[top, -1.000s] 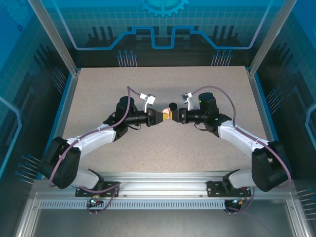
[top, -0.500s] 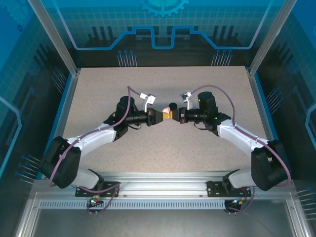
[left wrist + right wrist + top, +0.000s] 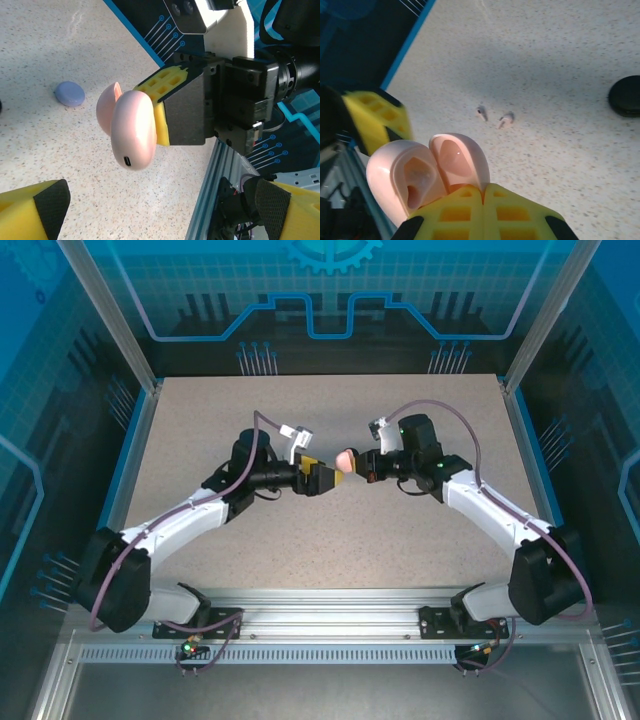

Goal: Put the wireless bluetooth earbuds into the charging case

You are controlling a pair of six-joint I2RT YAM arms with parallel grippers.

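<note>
Pulled back, jaws apart: left gripper. Clamped on open pink case near hinge: right gripper. Probably light and slick; earbuds tiny, best pinched by stems.

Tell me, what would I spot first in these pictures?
The glossy pale pink round charging case stands out, hinged open and pinched in the air above the speckled table by the right gripper. The left gripper faces it with jaws wide open. On the table lie two tiny stemmed earbuds and a small lavender oval case.
</note>
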